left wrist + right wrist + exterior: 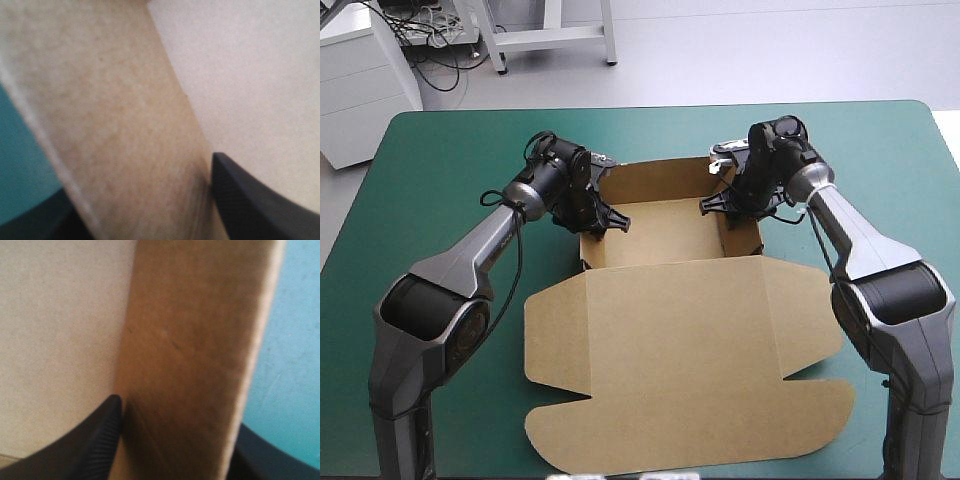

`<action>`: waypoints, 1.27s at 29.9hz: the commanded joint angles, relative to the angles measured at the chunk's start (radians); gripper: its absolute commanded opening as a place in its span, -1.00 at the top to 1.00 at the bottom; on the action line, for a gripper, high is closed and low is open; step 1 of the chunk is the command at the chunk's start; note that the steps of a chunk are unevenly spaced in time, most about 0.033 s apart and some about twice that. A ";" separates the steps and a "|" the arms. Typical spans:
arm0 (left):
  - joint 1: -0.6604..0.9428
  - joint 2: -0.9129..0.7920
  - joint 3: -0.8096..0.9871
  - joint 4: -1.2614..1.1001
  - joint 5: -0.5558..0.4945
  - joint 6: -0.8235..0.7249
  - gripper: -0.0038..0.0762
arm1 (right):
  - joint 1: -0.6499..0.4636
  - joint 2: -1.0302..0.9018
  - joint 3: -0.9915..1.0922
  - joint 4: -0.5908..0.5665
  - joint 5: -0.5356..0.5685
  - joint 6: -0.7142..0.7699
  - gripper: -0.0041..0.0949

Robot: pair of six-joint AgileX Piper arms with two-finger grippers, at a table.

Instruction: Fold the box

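**Fig. Both side walls straddled, lid panel flat**

The brown box (670,340) lies at the middle of the desk (440,170). Its far part is raised into an open tray (665,232), and the lid (680,400) is spread flat toward the near edge.

The left pincer (603,222) is open around the left wall (125,125) of the tray. One black finger (250,200) is inside over the pale floor, and the other is outside above the teal-green cover (20,165). The right pincer (732,208) mirrors it. It is open around the right wall (195,340), with one finger (85,445) inside and its partner outside.

The step in hand appears to be setting and tucking the two side walls.

- Keep both grips light, so that the board is pinched but is not creased away from its score line.
- Move the two walls together. One-sided pressure would likely skew the tray or slide the whole sheet across the cover.
- Work close to the wall's base fold, and let the wall stand square to the floor before you release it.
- Leave the flat lid undisturbed. Dragging the tray toward you would buckle it.

No brand, label or printing can be read on the board in any view. The surfaces shown are plain.
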 commanded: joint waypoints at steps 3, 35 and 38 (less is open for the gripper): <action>0.010 -0.059 -0.028 0.009 0.029 0.003 -0.87 | 0.000 -0.057 -0.024 0.003 0.020 -0.002 -0.84; 0.011 -0.365 -0.179 -0.082 0.098 0.036 -0.83 | 0.000 -0.345 -0.026 0.027 0.020 0.032 -0.87; 0.011 -0.452 -0.125 -0.079 0.098 0.096 -0.71 | 0.000 -0.347 -0.026 0.027 0.020 0.032 -0.87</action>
